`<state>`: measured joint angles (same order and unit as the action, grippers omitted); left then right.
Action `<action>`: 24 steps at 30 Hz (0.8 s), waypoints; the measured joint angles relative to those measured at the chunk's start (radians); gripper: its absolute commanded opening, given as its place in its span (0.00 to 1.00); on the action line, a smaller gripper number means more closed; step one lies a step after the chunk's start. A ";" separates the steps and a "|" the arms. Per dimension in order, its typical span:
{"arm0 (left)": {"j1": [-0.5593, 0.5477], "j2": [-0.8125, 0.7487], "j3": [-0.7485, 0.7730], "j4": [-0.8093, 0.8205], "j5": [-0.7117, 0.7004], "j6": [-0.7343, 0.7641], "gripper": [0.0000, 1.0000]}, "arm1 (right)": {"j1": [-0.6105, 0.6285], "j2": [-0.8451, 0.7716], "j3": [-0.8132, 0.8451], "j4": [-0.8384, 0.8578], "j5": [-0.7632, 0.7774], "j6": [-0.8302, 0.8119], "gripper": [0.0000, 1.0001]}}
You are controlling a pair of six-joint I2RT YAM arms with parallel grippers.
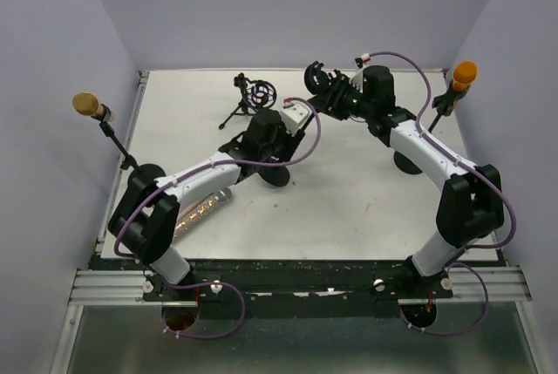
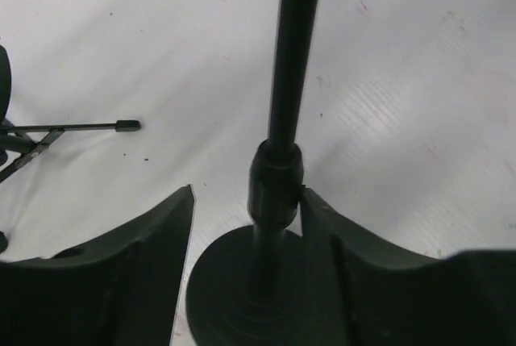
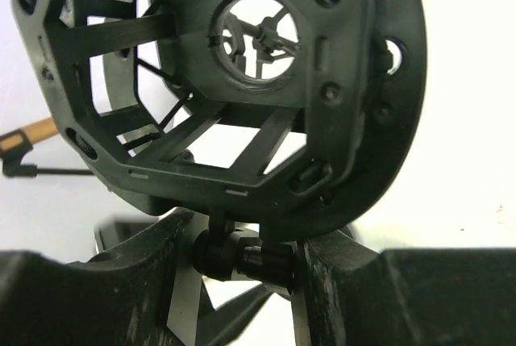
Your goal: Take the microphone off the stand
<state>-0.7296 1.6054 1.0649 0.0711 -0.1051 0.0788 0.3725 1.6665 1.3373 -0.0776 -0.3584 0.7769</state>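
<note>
A black stand with a round base point(image 1: 277, 175) stands mid-table. My left gripper point(image 1: 266, 143) is open around its pole point(image 2: 284, 80). The right finger point(image 2: 339, 241) touches the pole's collar point(image 2: 276, 185) and the left finger point(image 2: 153, 249) stands apart from it. My right gripper point(image 1: 324, 88) is shut on the joint knob point(image 3: 242, 256) under a black cage-like shock mount point(image 3: 242, 80), which shows no microphone inside. A pale sparkly microphone point(image 1: 202, 208) lies on the table under my left arm.
A small tripod with a shock mount point(image 1: 248, 95) stands at the back; one leg shows in the left wrist view point(image 2: 81, 127). A gold microphone point(image 1: 87, 104) on a stand is at the left edge. An orange one point(image 1: 463, 73) is at the right edge.
</note>
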 measured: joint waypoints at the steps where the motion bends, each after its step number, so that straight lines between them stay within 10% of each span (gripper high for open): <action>1: 0.027 -0.010 0.000 -0.015 0.048 -0.018 0.71 | -0.005 -0.010 -0.026 0.037 -0.023 -0.009 0.01; 10: 0.219 -0.080 -0.090 -0.024 0.751 -0.102 0.64 | -0.008 -0.075 -0.187 0.323 -0.328 -0.161 0.01; 17: 0.230 0.015 -0.079 0.027 0.890 -0.109 0.34 | -0.006 -0.074 -0.193 0.355 -0.447 -0.220 0.01; 20: 0.232 0.047 -0.059 0.032 0.912 -0.102 0.00 | -0.006 -0.074 -0.193 0.360 -0.457 -0.232 0.01; 24: 0.217 0.049 -0.055 0.025 0.908 -0.104 0.00 | -0.008 -0.074 -0.193 0.359 -0.449 -0.231 0.01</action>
<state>-0.5129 1.6543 1.0096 0.0963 0.8024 -0.0250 0.3645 1.5921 1.1442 0.2813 -0.8074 0.5461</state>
